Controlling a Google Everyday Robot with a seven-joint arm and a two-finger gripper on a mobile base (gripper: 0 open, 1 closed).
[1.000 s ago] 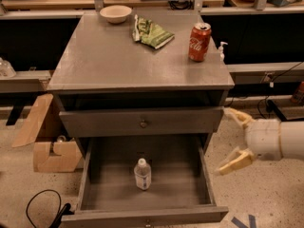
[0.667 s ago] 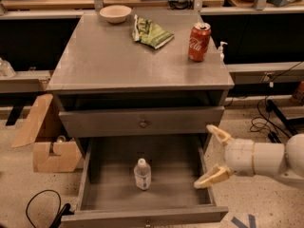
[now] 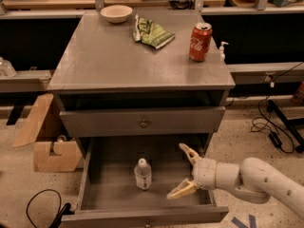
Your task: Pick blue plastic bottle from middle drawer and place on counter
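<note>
The blue plastic bottle (image 3: 143, 173) stands upright on the floor of the open middle drawer (image 3: 109, 186), near its centre, with its white cap up. My gripper (image 3: 179, 171) is open, with its two tan fingers spread wide. It reaches in from the right over the drawer's right half, level with the bottle and a short gap to its right, not touching it. The counter (image 3: 118, 61) is the grey cabinet top above.
On the counter stand a red Coca-Cola can (image 3: 200, 42) at the right, a green snack bag (image 3: 152, 32) and a white bowl (image 3: 116, 13) at the back. A cardboard box (image 3: 47, 141) and a cable (image 3: 40, 208) lie left of the cabinet. Cables lie on the floor at right.
My gripper has moved left from outside the drawer's right side to over the drawer floor, closing in on the bottle. The bottle has not moved.
</note>
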